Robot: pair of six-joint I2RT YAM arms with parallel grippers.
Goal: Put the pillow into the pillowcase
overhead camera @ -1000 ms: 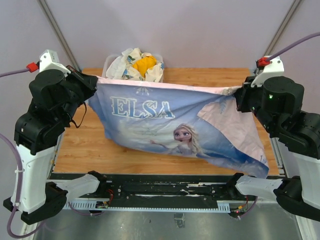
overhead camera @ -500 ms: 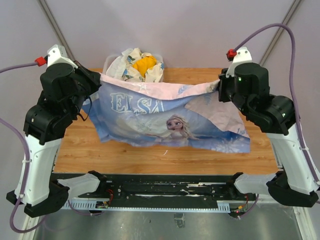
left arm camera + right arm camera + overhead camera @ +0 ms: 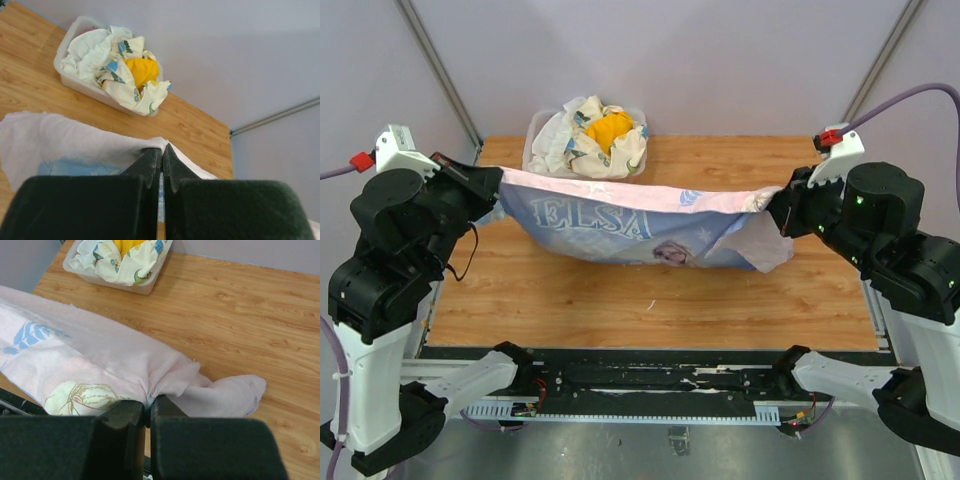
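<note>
Could not read the whole print on the pillowcase (image 3: 620, 215): folded under along its lower edge, with only "ELSA" and part of a blonde figure showing from above. Could not tell whether that lower fold touched the wood. Lost both sets of fingertips under bunched cloth in the top view. Got the tub, the table and the held fabric from the wrist views, beyond dark finger blocks filling the bottom of each.

Noted a clear plastic tub (image 3: 532, 150) at the far edge of the wooden table (image 3: 620, 290), heaped with white floral cloths (image 3: 568, 140) around a yellow cloth (image 3: 610, 128), just behind the stretched fabric and apart from both arms.

Found the pillowcase slung as a sagging band across the table, pale pink hem uppermost, blue side facing the arm bases. Found the left gripper (image 3: 498, 182) pinched tight on its left top corner and the right gripper (image 3: 772, 205) pinched tight on the right, jaws pressed together on pink fabric. Saw a loose pink tail drooping past the right gripper toward the wood.
</note>
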